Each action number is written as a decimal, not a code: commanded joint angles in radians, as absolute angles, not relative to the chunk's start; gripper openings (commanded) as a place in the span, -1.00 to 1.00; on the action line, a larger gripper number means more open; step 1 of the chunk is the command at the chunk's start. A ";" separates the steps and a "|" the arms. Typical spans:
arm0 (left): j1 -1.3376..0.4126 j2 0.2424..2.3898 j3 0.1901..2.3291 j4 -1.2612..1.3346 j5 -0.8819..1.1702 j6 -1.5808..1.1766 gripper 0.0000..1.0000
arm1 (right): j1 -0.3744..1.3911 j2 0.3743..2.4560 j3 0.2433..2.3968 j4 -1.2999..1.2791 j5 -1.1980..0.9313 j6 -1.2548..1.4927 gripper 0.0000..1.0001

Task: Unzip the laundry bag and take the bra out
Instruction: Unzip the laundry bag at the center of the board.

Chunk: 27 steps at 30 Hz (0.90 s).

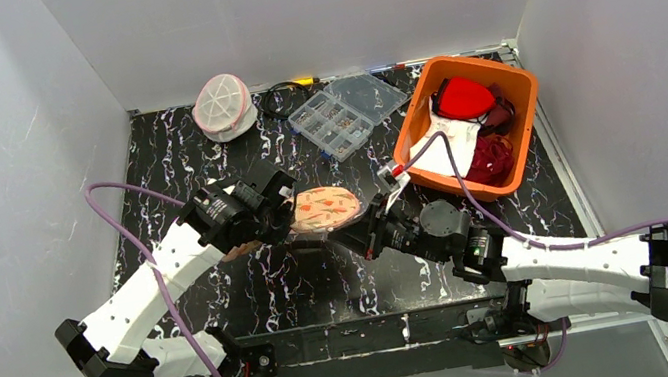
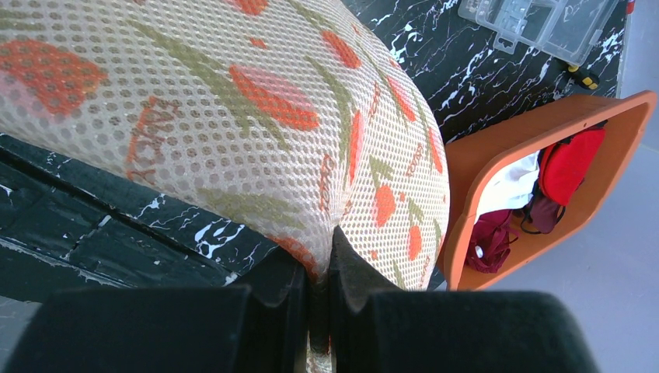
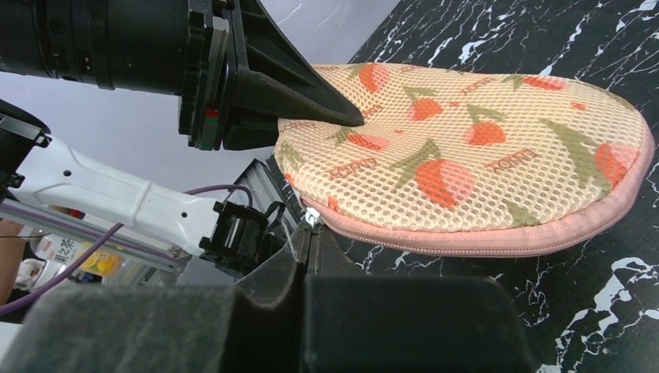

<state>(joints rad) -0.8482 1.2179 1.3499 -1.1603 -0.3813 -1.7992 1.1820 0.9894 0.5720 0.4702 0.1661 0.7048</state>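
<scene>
The white dome laundry bag [image 1: 223,105] with a pink rim and spoke ribs stands at the back left, far from both grippers. A second mesh pouch [image 1: 325,207], beige with a strawberry print and a pink zip rim, is held up over mid-table between the grippers. My left gripper [image 1: 286,218] is shut on that pouch's mesh [image 2: 233,116], pinching a fold [image 2: 322,249]. My right gripper [image 1: 350,236] is shut at the pouch's near edge [image 3: 466,155], with the small white zip pull [image 3: 312,217] at its fingertips [image 3: 307,233]. The zip looks closed. No bra shows in the pouch.
An orange bin [image 1: 409,141] holding red, white and maroon garments stands at the right, close beyond my right gripper. A clear plastic compartment box [image 1: 345,111] lies at the back centre. White walls enclose the black marbled table [image 1: 255,292].
</scene>
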 commanded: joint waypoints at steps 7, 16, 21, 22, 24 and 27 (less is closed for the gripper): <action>-0.853 1.175 1.328 -1.190 -0.430 -1.798 -1.00 | 1.180 0.911 0.600 0.311 0.237 0.670 -0.97; -0.853 1.138 1.271 -1.133 -0.431 -1.732 -1.00 | 1.180 0.861 0.641 0.054 0.339 0.637 -0.97; -0.852 1.127 1.223 -0.984 -0.409 -1.502 -1.00 | 1.180 0.837 0.651 -0.028 0.349 0.580 -0.97; -0.852 1.123 1.204 -0.940 -0.401 -1.432 -1.00 | 1.181 0.827 0.647 -0.038 0.338 0.559 -0.97; -0.848 1.113 1.164 -0.835 -0.376 -1.262 -1.00 | 1.181 0.800 0.638 -0.059 0.302 0.514 -0.97; -0.830 1.075 1.063 -0.620 -0.286 -1.032 -1.00 | 1.181 0.774 0.627 -0.111 0.233 0.465 -0.97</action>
<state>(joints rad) -0.8478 1.1431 1.1557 -0.8745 -0.3504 -1.4097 1.1824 0.8192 0.6067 -0.0212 0.2722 0.5686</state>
